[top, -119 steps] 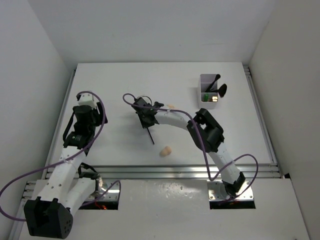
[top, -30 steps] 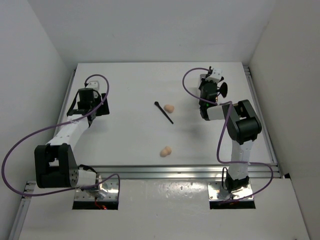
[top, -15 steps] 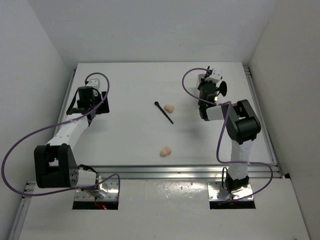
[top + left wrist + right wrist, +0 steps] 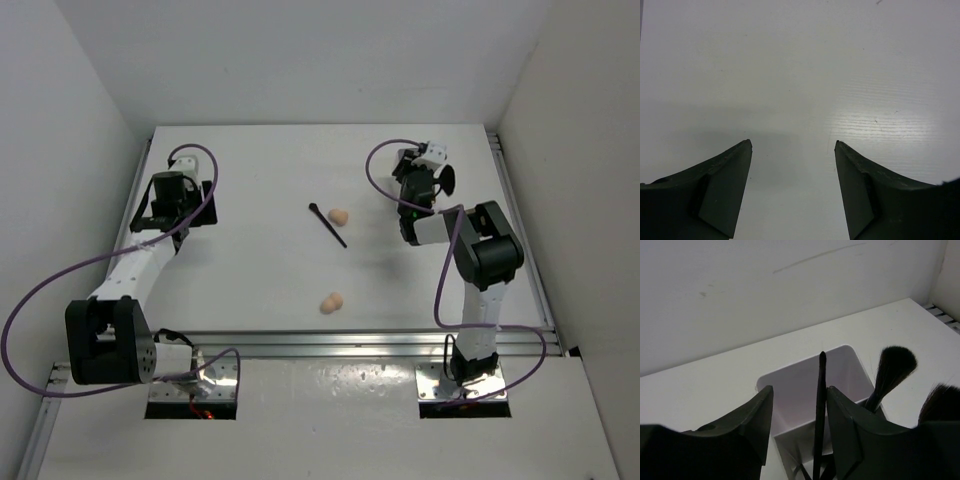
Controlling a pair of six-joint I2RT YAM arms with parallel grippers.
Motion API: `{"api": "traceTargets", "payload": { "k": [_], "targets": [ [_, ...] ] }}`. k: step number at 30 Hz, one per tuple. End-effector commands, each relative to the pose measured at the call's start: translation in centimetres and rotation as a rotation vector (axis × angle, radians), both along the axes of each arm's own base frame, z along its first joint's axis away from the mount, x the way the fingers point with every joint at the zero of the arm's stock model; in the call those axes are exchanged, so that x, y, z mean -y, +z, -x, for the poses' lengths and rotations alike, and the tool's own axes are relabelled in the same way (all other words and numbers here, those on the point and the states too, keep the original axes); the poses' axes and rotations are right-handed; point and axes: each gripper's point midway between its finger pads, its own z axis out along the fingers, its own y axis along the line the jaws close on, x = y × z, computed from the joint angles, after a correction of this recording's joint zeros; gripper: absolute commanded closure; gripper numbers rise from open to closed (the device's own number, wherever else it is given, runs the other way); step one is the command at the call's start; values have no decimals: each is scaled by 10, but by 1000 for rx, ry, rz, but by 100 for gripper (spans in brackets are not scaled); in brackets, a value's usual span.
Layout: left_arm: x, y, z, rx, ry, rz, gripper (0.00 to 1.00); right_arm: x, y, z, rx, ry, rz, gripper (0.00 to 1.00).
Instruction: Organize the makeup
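Right wrist view: your right tool stands spread over the box near the tabletop's far right corner, pinching nothing. The stick stands in the box, close against the right finger. Lift straight up, I'd say, so that finger doesn't drag it out. The right arm is folded, wrist tipped over the box. Your left tool hangs spread and empty near the left edge. A second stick, far sponge and near sponge lie mid-tabletop.

You see two peach sponges and a black stick on the white desk; the box is white, its brushes black.
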Motion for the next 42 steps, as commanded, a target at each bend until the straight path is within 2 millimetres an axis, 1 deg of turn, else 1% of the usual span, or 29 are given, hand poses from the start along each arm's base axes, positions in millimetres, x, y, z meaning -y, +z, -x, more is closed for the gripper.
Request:
{"api": "traceTargets", "payload": {
  "k": [1, 4, 6, 9, 10, 11, 12, 17, 18, 19, 21, 22, 23, 24, 25, 26, 28, 29, 30, 31, 34, 35, 36, 37, 38, 39, 40, 41, 42],
  "targets": [
    [6, 18, -2, 49, -27, 5, 27, 2, 3, 8, -14, 0, 26, 52],
    [8, 18, -2, 49, -34, 10, 27, -4, 20, 8, -4, 43, 72, 44],
    [9, 18, -2, 50, -42, 15, 27, -9, 39, 11, 18, 84, 100, 41],
    [9, 22, -2, 59, -42, 15, 27, -17, 52, 10, -16, 134, 135, 36],
    [9, 23, -3, 67, -47, 7, 27, -22, 43, 11, -88, 168, 155, 35],
    [9, 19, -2, 58, -47, 7, 27, -25, 57, 4, -73, 174, 163, 33],
    [10, 19, -2, 58, -55, 12, 27, -26, 55, 3, -90, 184, 172, 33],
    [12, 25, -3, 79, -63, 16, 27, -12, 48, 5, -141, 119, 171, 31],
    [12, 25, -3, 79, -63, 16, 27, -14, 47, 6, -161, 133, 185, 31],
    [15, 29, -2, 89, -72, 15, 27, -24, 55, 5, -151, 187, 187, 31],
    [16, 29, -2, 89, -72, 15, 27, -29, 52, 8, -192, 229, 214, 30],
    [16, 29, -2, 89, -72, 15, 27, -41, 48, 9, -218, 305, 225, 30],
    [16, 33, -1, 101, -72, 15, 27, -45, 56, 10, -215, 334, 229, 30],
    [16, 32, 1, 102, -72, 15, 27, -49, 41, 17, -304, 371, 251, 30],
    [16, 26, 4, 88, -72, 16, 27, -68, 51, 19, -297, 481, 246, 30],
    [16, 26, 4, 88, -72, 16, 27, -76, 53, 23, -312, 524, 236, 30],
    [16, 20, 7, 74, -67, 24, 27, -108, 26, 49, -472, 720, 210, 29],
    [16, 20, 7, 74, -67, 24, 27, -128, 43, 51, -450, 797, 208, 29],
    [18, 16, 8, 66, -68, 40, 27, -142, 9, 74, -595, 876, 202, 28],
    [18, 18, 7, 75, -68, 39, 27, -152, 21, 71, -586, 908, 224, 26],
    [22, 18, 7, 75, -79, 40, 27, -181, -4, 91, -720, 995, 220, 26],
    [22, 18, 7, 75, -79, 40, 27, -187, -17, 92, -762, 1003, 209, 26],
    [26, 17, 9, 76, -88, 40, 27, -193, -22, 94, -789, 1004, 177, 26],
    [24, 17, 9, 76, -79, 34, 27, -210, -37, 97, -854, 1036, 172, 26],
    [24, 21, 10, 85, -79, 34, 27, -213, -43, 97, -886, 1033, 164, 26],
    [22, 16, 11, 76, -70, 29, 27, -217, -54, 111, -973, 1034, 141, 27],
    [20, 15, 13, 67, -60, 22, 27, -228, -47, 95, -957, 1035, 135, 29],
    [20, 19, 14, 79, -60, 22, 27, -231, -66, 95, -1014, 1027, 118, 31],
    [18, 19, 14, 79, -49, 15, 27, -233, -70, 95, -1037, 1022, 106, 32]
  ]
}}
